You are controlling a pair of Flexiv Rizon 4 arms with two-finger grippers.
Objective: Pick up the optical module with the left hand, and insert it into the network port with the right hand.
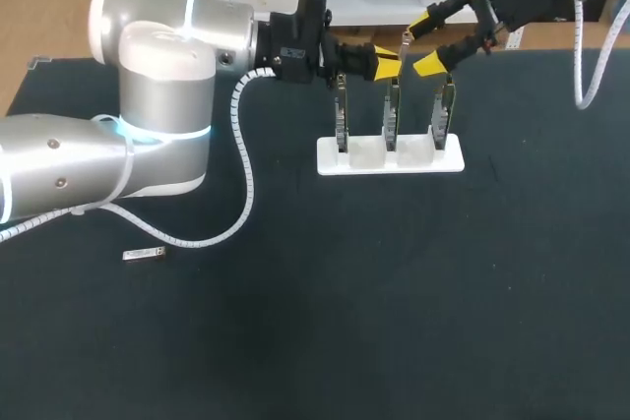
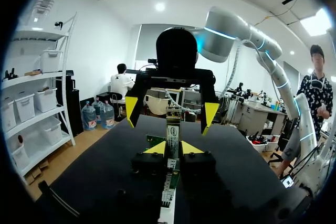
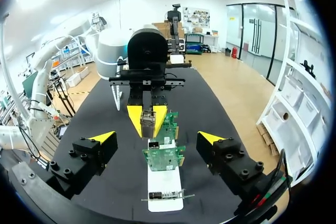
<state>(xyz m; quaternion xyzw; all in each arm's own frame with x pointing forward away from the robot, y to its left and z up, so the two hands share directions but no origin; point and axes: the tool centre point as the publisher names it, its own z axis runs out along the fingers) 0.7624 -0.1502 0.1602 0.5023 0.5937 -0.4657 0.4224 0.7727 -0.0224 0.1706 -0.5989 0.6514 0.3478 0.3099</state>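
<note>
Left jaws pinching optical module (image 2: pixel 172 129) | right jaws spread, module just ahead

The stand (image 1: pixel 389 161) is smooth white plastic, holding hard green circuit boards (image 1: pixel 391 117). Just over the stand, my left gripper (image 1: pixel 385 60) has matt black fingers with smooth yellow tips, closed on the optical module (image 2: pixel 173 136), which is dull silvery metal. My right gripper (image 1: pixel 427 42), fingers spread, has the same finish. Around the stand the table (image 1: pixel 394 292) is dark, matt and cloth-like. My left arm (image 1: pixel 157 76) has a glossy pale grey shell.
</note>
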